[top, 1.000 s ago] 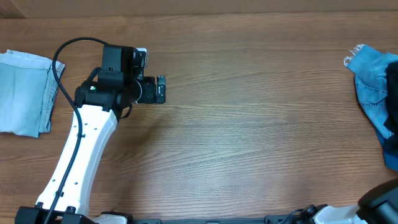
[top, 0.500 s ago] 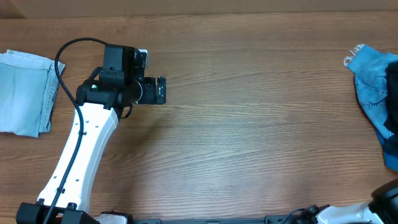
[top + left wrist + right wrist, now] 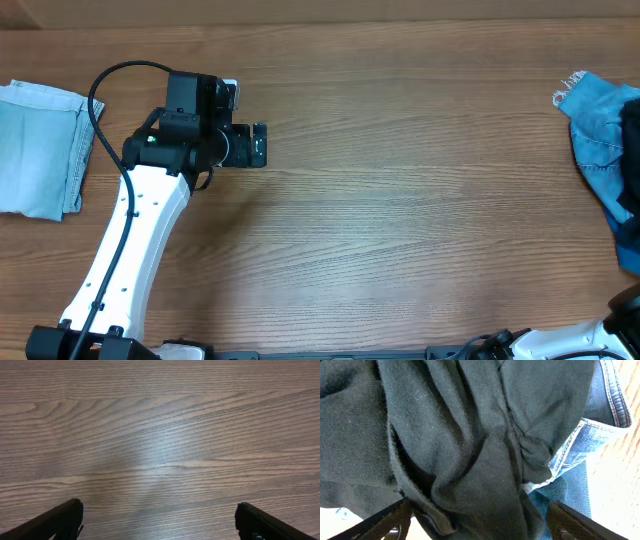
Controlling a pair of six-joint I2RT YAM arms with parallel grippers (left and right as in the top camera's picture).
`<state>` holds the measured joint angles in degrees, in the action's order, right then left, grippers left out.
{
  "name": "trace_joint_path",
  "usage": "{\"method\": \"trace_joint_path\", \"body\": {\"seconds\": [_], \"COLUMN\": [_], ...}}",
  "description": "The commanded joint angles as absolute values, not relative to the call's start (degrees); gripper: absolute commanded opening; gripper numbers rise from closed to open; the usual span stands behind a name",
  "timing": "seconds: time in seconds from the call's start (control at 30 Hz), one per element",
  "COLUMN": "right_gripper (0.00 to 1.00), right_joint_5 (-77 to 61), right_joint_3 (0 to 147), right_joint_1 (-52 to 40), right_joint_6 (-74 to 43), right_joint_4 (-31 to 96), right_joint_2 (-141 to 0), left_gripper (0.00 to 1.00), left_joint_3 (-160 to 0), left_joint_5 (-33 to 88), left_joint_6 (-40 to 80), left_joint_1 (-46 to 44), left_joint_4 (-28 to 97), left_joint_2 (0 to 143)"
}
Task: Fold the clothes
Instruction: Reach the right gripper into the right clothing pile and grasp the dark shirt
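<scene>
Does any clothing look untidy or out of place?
Yes: the blue denim piece lies crumpled at far right, a dark garment bunched over it. The pale blue piece at left is folded.

Brown wood-grain bench, carrying three cloth items.

Item 1: pale blue piece, folded flat with layered edges, at the bench edge well to the left of the left jaws and apart from them. Item 2: brighter blue denim piece, rumpled, at the opposite edge, well to the right of the left jaws, with frayed pale threads at its corner. Item 3: dark navy garment, creased, lying over the denim directly beneath the right jaws; a stitched denim hem shows past its edge, with bench wood just beyond. Beneath the spread left jaws: wood grain with a pale sheen.
</scene>
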<state>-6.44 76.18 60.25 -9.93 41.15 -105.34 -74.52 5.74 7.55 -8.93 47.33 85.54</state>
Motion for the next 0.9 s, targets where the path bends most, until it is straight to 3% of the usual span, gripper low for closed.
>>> {"method": "trace_joint_path", "body": {"seconds": [0.0,0.07,0.13,0.23,0.3,0.43,0.5,0.7,0.87], "right_gripper": [0.88,0.82,0.7,0.32,0.21,0.13,0.04,0.04,0.04], "right_joint_5": [-5.74,-4.58,-4.6,-4.58,-4.56,-6.33,-10.35,-22.57,-33.45], "right_joint_3": [77.19,77.1,77.08,77.21,77.38,77.43,77.45,78.13,82.28], "right_joint_1": [60.07,60.07,60.07,60.07,60.07,60.07,59.55,52.29,39.88], "right_joint_6": [-8.95,-8.99,-9.19,-9.19,-10.5,-14.44,-19.53,-22.79,-22.52], "right_joint_4": [40.86,40.99,41.15,41.91,42.3,41.93,41.52,40.97,40.97], "right_joint_2": [-106.08,-107.2,-107.83,-107.61,-106.65,-101.16,-97.17,-88.97,-78.89], "left_gripper": [1.0,1.0,1.0,1.0,1.0,1.0,1.0,1.0,1.0], "left_joint_3": [-75.92,-75.92,-75.92,-75.92,-75.92,-75.92,-75.92,-75.92,-75.92], "left_joint_5": [5.98,5.98,5.98,5.98,6.0,6.0,6.0,5.98,6.04], "left_joint_6": [7.33,7.33,7.33,7.33,7.33,7.33,7.33,7.33,7.73], "left_joint_1": [-9.04,-9.02,-9.02,-9.02,-9.04,-9.02,-9.02,-9.02,-9.04], "left_joint_4": [47.37,47.37,47.4,47.4,47.4,47.37,47.4,47.37,49.08], "left_joint_2": [85.95,85.95,85.95,85.95,85.95,85.95,85.95,85.95,85.95]}}
